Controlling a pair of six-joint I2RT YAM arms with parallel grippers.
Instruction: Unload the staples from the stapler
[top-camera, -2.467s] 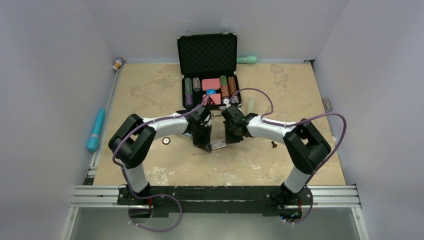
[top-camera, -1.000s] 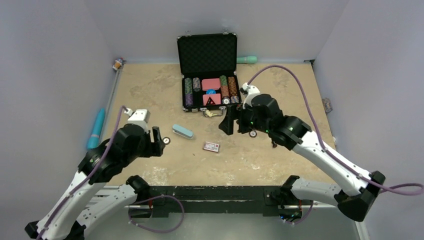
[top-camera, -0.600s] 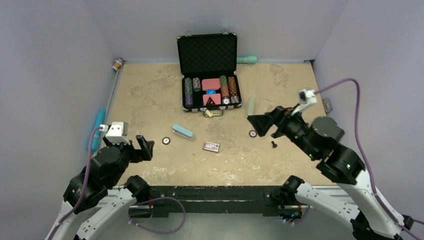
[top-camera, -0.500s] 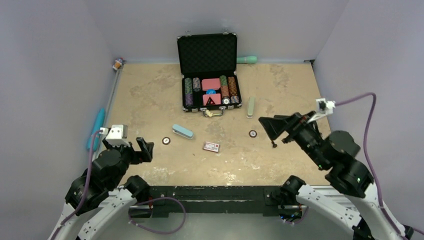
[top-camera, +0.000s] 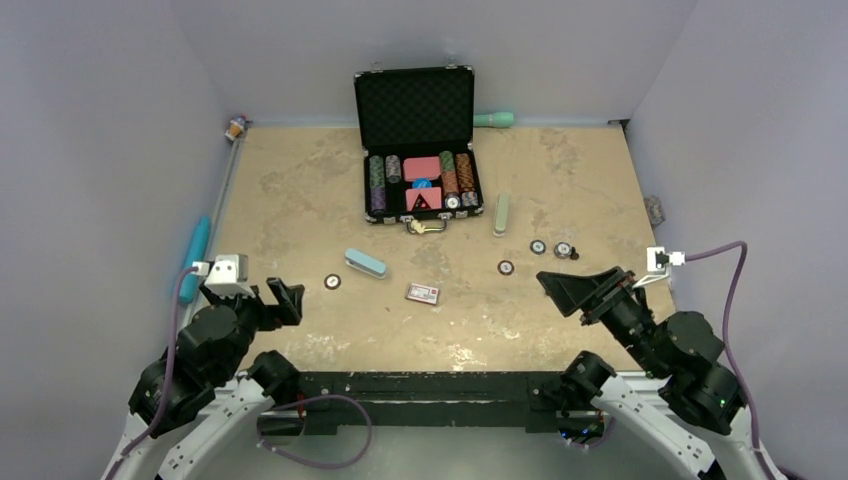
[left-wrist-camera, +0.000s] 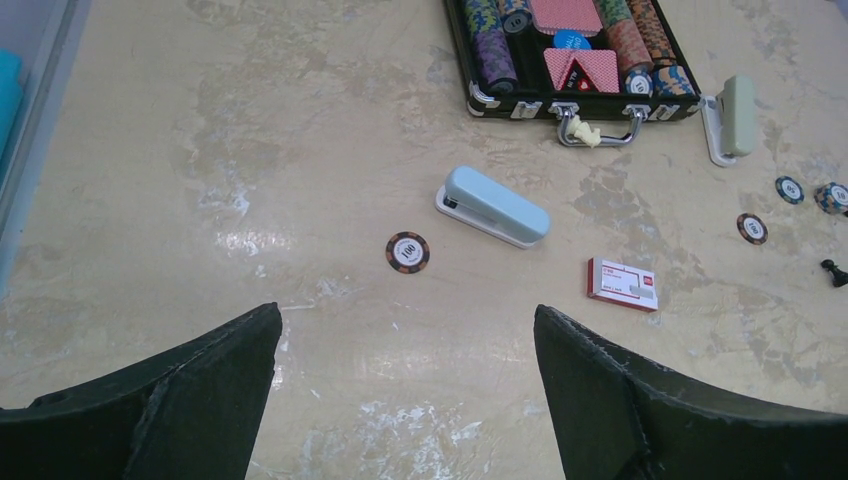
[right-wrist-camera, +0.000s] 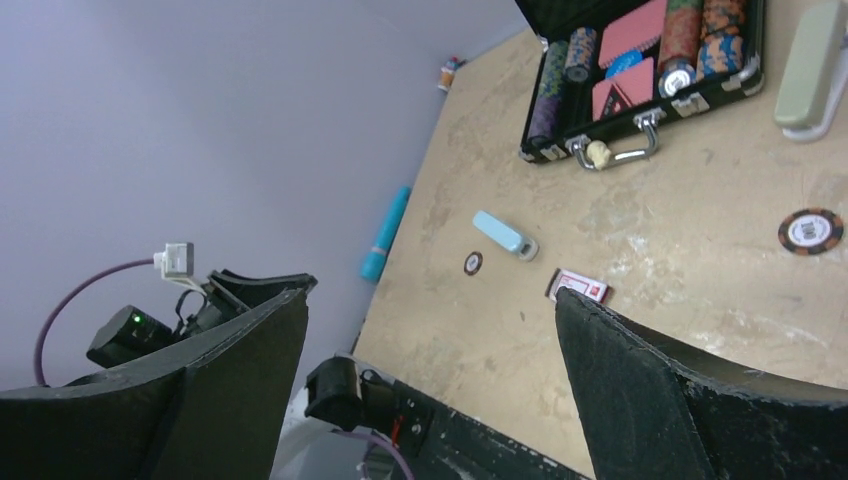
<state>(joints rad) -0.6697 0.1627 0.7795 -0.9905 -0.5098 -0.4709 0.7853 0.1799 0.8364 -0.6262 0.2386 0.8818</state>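
**Both arms back at the near corners, claws wide open and empty**

Moments ago the two claws met over the middle of the table (top-camera: 300, 200), close to the small red box (left-wrist-camera: 622, 284). Now the left claw (left-wrist-camera: 405, 312) and right claw (right-wrist-camera: 430, 295) have drawn back, jaws spread and holding nothing. The blue stapler (left-wrist-camera: 495, 205) lies closed, left of centre, between the box and a chip (left-wrist-camera: 407, 252) printed "100". A green stapler (left-wrist-camera: 738, 115) sits to the right of the open poker case (top-camera: 413, 110). The arms look parked, which suggests the handling is over, but no loose staples can be made out, so the unloading cannot be confirmed. The print on the red box is too small to read.
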